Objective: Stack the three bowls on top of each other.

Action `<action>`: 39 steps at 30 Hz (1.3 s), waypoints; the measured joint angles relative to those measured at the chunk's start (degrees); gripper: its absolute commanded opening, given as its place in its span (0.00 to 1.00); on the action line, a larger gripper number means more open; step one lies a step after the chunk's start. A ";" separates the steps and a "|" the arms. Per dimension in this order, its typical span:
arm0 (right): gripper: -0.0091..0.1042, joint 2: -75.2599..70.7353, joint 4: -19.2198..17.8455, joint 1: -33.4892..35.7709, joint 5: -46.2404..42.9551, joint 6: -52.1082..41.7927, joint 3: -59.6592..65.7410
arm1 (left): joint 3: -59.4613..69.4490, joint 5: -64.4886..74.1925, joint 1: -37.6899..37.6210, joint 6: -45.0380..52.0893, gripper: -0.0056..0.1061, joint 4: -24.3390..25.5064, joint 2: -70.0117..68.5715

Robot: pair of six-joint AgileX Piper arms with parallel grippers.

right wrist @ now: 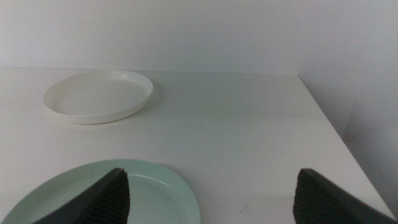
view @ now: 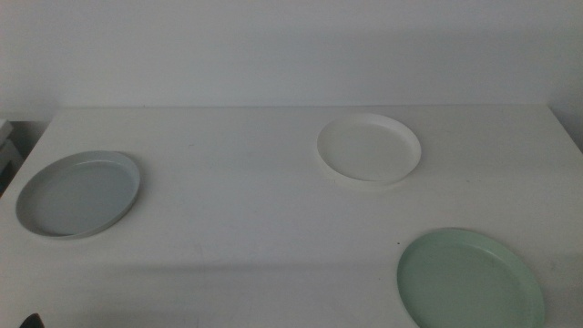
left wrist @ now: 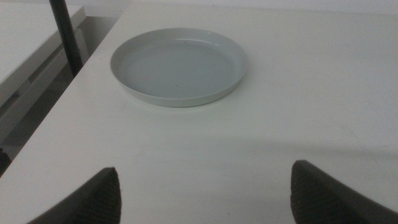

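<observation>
Stacking has not yet begun, as we judge it: all three bowls lie singly and well apart on the white desk (view: pixel 255 200), and neither arm has hold of anything. Nearest us in the middle view, the mint green bowl (view: pixel 469 278) sits at the front right corner, its near rim cut off by the picture's edge. The right pincer (right wrist: pixel 211 196) hangs well above the desk, on the bowl's near side, jaws spread wide and empty, one jaw tip over the green rim in the wrist view. The left pincer (left wrist: pixel 205 190) is likewise wide open and empty, poised over bare desk with the grey-blue bowl (view: pixel 79 193) ahead of it near the left edge. Farthest off, the white bowl (view: pixel 369 148) rests toward the back, right of centre. We take the next move to call for one pincer to come down on a low rim, one jaw inside and one outside, then lift and carry that bowl over another. In the middle view we see almost nothing of the arms, only a dark scrap at the bottom left corner that we cannot identify, and the white bowl's pale rim is hard to tell from the desk.
</observation>
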 measured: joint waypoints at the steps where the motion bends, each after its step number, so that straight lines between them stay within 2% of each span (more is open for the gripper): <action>1: 0.92 0.00 0.24 0.00 0.00 0.00 0.00 | 0.00 0.00 0.00 0.00 0.86 0.00 0.00; 8: 0.92 0.00 1.20 0.00 1.61 0.00 -0.76 | 0.00 0.00 0.00 0.00 0.86 0.00 0.00; 14: 0.92 4.01 2.81 0.00 7.45 0.00 -10.07 | 0.00 0.00 0.00 0.00 0.86 0.00 0.00; 20: 0.92 14.76 3.54 0.00 11.67 0.00 -19.28 | 0.00 0.00 0.00 0.00 0.86 0.00 0.00; 30: 0.92 33.70 11.41 0.00 29.78 0.03 -34.88 | 0.00 0.00 0.00 0.00 0.86 0.00 0.00; 34: 0.92 41.11 12.19 0.00 40.36 0.03 -41.72 | 0.00 0.00 0.00 0.00 0.86 0.00 0.00; 39: 0.92 51.08 11.60 0.00 46.97 0.03 -47.59 | 0.00 0.00 0.00 0.00 0.86 0.00 0.00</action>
